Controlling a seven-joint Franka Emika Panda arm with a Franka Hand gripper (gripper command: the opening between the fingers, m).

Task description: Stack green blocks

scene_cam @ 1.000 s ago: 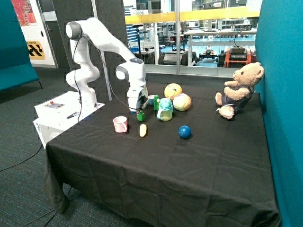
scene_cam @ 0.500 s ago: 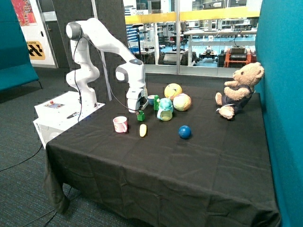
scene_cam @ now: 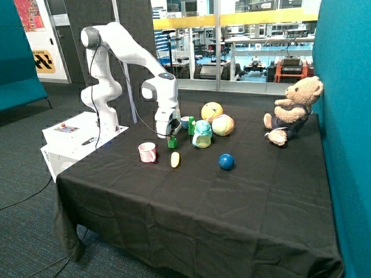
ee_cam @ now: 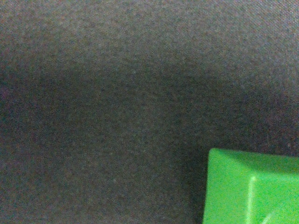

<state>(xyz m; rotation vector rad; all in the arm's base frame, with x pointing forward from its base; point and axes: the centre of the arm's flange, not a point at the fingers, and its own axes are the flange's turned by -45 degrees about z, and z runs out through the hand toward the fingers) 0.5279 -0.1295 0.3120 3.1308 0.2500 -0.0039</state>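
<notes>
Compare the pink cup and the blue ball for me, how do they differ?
The pink cup is an open-topped cylinder; the blue ball is round. The cup stands near the gripper and a green block; the ball lies apart, nearer the teddy bear. The cup is pale pink, the ball dark blue. Both rest on the black tablecloth.

The white arm (scene_cam: 124, 49) bends down, its tool (scene_cam: 167, 134) low at the tabletop.

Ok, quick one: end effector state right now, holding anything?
End effector: low over the table, at a green block; open or shut cannot be told, nor whether it is holding the block.
</notes>
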